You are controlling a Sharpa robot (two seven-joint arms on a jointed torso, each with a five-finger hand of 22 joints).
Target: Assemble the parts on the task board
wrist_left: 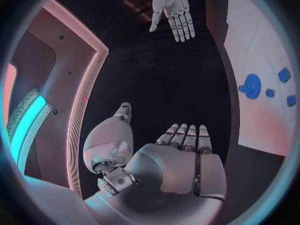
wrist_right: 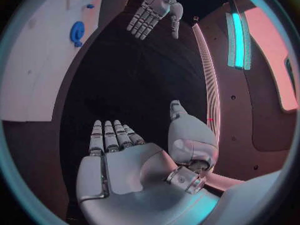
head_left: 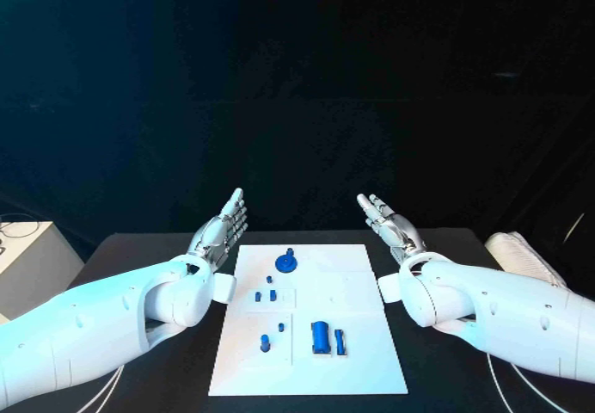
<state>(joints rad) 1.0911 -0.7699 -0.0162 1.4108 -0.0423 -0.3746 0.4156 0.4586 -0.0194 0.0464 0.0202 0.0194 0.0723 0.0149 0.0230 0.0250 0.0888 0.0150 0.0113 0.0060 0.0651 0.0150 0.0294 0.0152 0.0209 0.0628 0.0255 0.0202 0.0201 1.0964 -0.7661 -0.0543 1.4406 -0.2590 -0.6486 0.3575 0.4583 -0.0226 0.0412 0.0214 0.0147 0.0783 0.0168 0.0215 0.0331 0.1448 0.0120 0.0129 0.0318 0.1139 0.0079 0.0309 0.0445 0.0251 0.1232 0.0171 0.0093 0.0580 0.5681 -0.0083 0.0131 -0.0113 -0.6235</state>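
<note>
Several blue parts lie on the white task board, which sits at the centre of the black table. You will find a round disc-shaped part toward 12 o'clock on the board, four small pegs near its middle, and a larger cylinder with two smaller pieces toward 6 o'clock; their exact shapes are hard to resolve. At 9 o'clock of the board the left hand is raised off the table, fingers straight and side by side, holding nothing. At 3 o'clock the right hand mirrors it, also holding nothing.
</note>
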